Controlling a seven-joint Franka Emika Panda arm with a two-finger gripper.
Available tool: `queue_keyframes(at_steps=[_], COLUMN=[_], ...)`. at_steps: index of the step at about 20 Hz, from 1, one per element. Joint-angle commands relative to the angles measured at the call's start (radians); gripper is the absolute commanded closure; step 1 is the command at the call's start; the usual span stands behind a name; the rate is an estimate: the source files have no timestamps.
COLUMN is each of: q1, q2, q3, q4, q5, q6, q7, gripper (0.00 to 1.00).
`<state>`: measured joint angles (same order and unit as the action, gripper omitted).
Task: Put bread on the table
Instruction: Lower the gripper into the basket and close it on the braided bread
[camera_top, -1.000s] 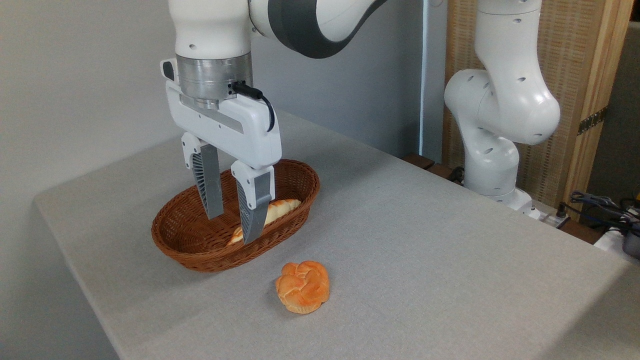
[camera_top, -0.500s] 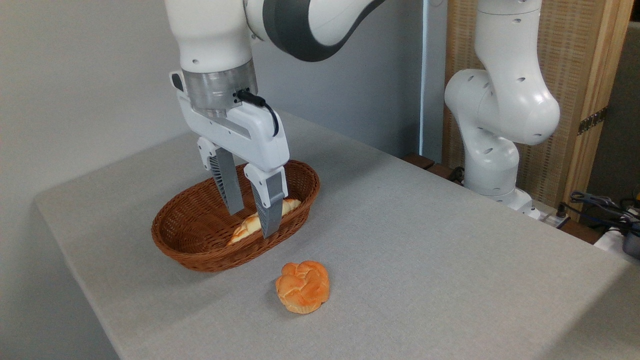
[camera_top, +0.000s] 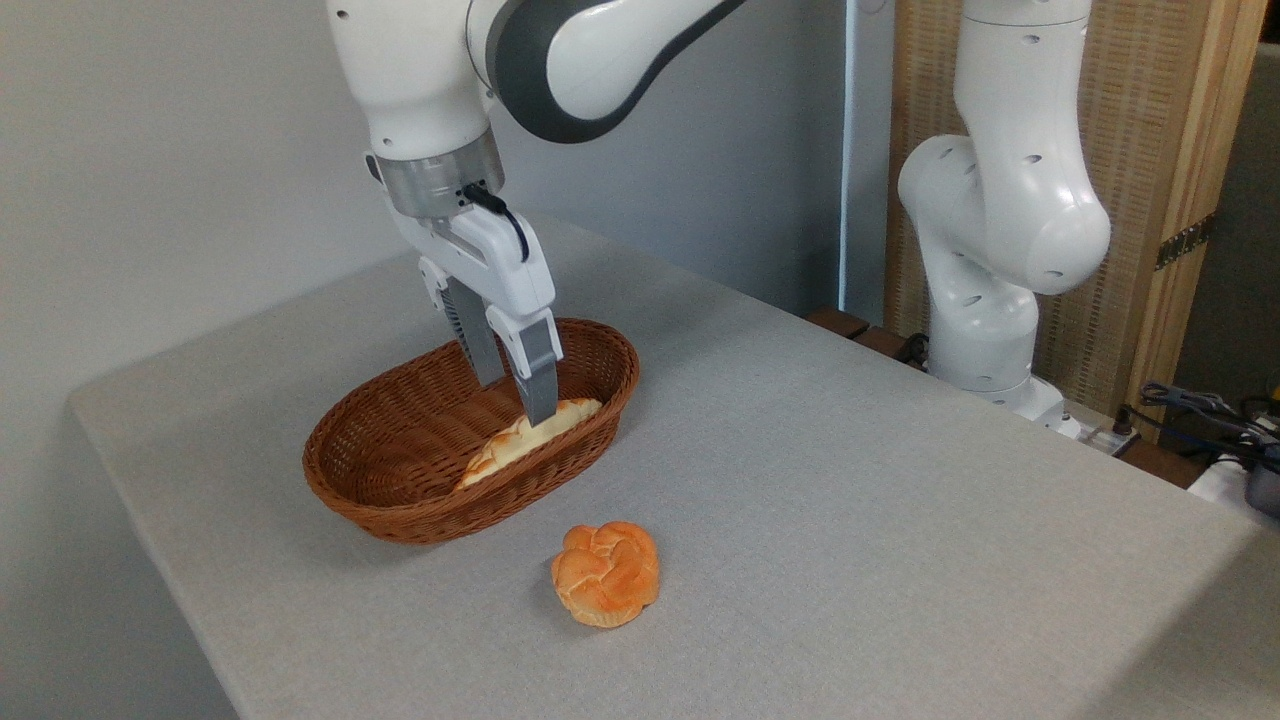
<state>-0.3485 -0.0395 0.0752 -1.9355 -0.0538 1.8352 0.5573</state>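
The bread (camera_top: 528, 439), a long pale-golden loaf with a browned crust, lies along the near inner wall of the brown wicker basket (camera_top: 400, 500). My gripper (camera_top: 515, 400) hangs open over the basket, fingers pointing down. Its nearer fingertip (camera_top: 541, 408) reaches the loaf's upper right part, while the other finger stands behind it over the basket floor. Nothing is held between them. The basket rests on the light grey fabric table (camera_top: 850, 500), toward its left side.
A small round orange knotted bun (camera_top: 606, 573) sits on the table just in front of the basket. The arm's white base (camera_top: 990, 300) rises at the table's far right edge. Cables and devices (camera_top: 1210, 420) lie beyond that edge.
The gripper has shifted right and toward the back of the basket, turning so its fingers look closer together. More of the loaf now shows. Loaf, basket and bun have not moved.
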Motion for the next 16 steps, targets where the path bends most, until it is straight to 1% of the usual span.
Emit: queue_keyframes(at_steps=[1,5,9,12,14,16], q1=[-0.021,-0.030,-0.030,-0.033,-0.033,-0.033], q2=[-0.020,-0.008,0.000,0.024,0.041,0.041], q3=[0.012,0.006,0.002,-0.002,-0.002,-0.002], q4=[-0.036,-0.043,-0.045,-0.043,-0.045,-0.043], q5=[-0.014,-0.005,-0.004,-0.003,-0.003,-0.003], q6=[0.019,0.019,0.019,0.021,0.047,0.053], q7=[-0.017,-0.017,-0.017,-0.017,-0.017,-0.019], gripper=[0.00,0.00,0.00,0.00,0.00,0.00])
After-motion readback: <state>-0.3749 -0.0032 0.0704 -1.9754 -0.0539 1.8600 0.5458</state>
